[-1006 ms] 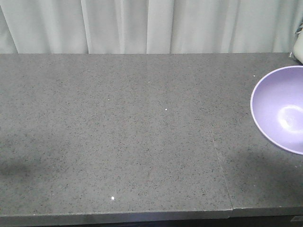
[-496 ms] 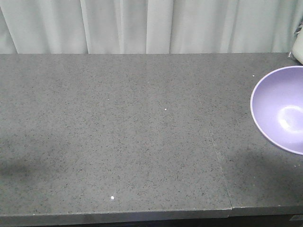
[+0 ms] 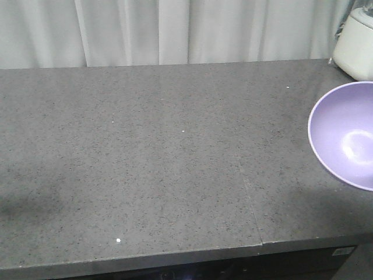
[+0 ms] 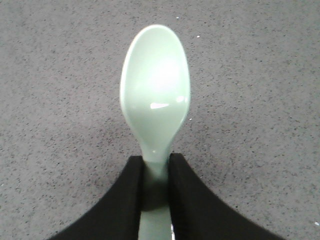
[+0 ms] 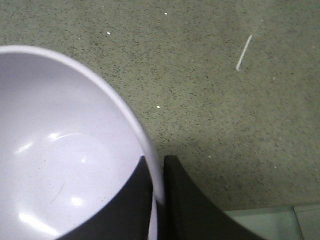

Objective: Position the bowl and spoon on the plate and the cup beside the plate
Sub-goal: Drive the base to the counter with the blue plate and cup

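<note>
Left gripper [image 4: 155,165] pinches the spoon [image 4: 155,92] by its handle; right gripper [image 5: 156,165] clamps the bowl [image 5: 65,150] rim

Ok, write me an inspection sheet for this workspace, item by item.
Surface: grey speckled countertop, one seam, a few white specks.
Job's things: purple bowl at the front view's right edge; mint spoon held by its handle; plate and cup not in view.
Clutter: nothing seen.
Grippers: left pincer shut on the spoon's handle; right pincer shut on the bowl's rim, one finger inside, one outside.
Cables: nothing seen.
Surroundings: pale curtain behind; white appliance at the far right corner.
</note>
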Available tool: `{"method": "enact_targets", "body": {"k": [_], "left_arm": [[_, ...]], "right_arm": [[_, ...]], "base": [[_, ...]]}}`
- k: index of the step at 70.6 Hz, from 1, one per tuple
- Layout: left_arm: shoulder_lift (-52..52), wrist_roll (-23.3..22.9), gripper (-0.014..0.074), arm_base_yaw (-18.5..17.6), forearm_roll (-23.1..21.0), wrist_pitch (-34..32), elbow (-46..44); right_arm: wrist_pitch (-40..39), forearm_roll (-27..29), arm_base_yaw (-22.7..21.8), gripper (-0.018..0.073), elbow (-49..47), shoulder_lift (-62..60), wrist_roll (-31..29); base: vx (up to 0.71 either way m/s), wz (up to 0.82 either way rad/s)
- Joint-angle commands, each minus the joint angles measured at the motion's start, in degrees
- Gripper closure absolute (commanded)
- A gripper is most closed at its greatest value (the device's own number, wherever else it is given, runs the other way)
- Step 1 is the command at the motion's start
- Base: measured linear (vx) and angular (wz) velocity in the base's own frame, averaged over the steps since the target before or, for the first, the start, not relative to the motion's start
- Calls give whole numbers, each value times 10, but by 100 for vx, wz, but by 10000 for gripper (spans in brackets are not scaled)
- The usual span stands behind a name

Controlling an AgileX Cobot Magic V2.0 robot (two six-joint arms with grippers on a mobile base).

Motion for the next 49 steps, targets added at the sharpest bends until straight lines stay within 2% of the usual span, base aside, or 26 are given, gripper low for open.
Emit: {"method": "enact_targets", "body": {"k": [1, 20, 49], "left_arm": [[-12, 0, 603, -4, -5, -27, -12], [-12, 0, 603, -4, -5, -27, -12], [-12, 0, 603, -4, -5, -27, -12]], "right_arm": [[-34, -6, -2, 565, -18, -5, 1], [-34, -6, -2, 565, -18, -5, 1], [-34, -6, -2, 565, -18, -5, 1]], "base": [[-3, -25], [-3, -36], [-5, -52]]}}
